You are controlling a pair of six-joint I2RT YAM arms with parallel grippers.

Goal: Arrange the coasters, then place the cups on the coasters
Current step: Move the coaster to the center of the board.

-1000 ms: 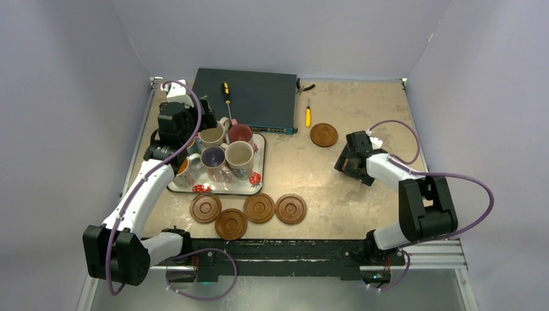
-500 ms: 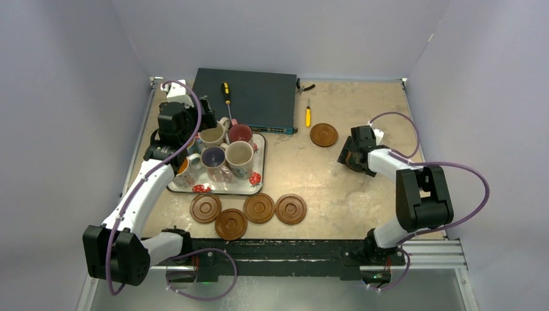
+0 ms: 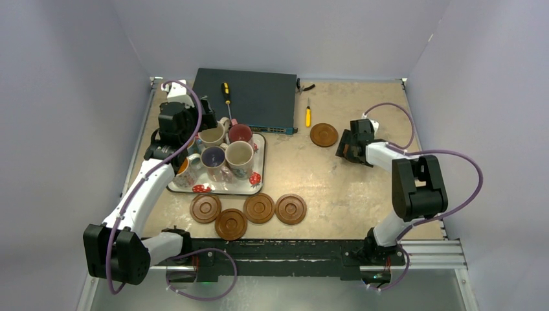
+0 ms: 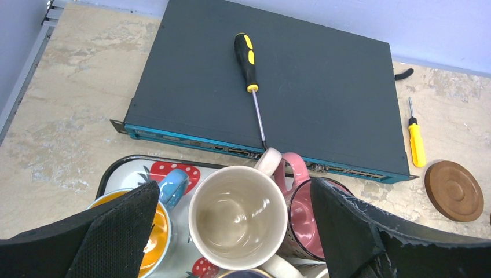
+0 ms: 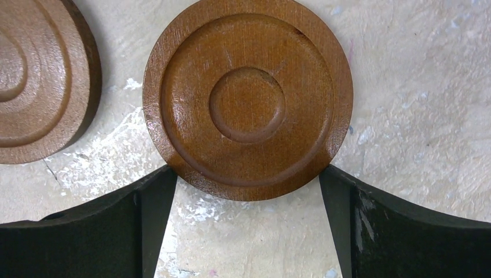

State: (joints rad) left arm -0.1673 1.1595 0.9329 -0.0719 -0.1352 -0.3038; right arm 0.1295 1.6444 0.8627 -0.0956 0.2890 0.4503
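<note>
The right claw (image 5: 246,176) has its jaws wide apart over one coaster (image 5: 248,98), which lies flat on the desk (image 3: 336,188) at about 2 o'clock in the overhead view. The black fingers (image 5: 145,220) flank only the rim nearest the wrist. A second coaster (image 5: 35,81) lies just beside it at 9 o'clock in the wrist view, with a narrow gap between. The other four coasters (image 3: 259,208) sit in a loose row at 6 o'clock. The open fingers are pushing this disc along the desk towards the second coaster. The disc is thin and pushed off-centre, so closing jaws could squeeze it forward and out, or the tips could drag on the desk. The finger on the 9 o'clock side could also knock the neighbouring disc. The left claw (image 4: 233,191), jaws apart and holding nothing, hangs over a cream cup (image 4: 238,223) on the tray (image 3: 257,170) at 10 o'clock. The cups are tightly packed, so a descent there risks tipping one.
</note>
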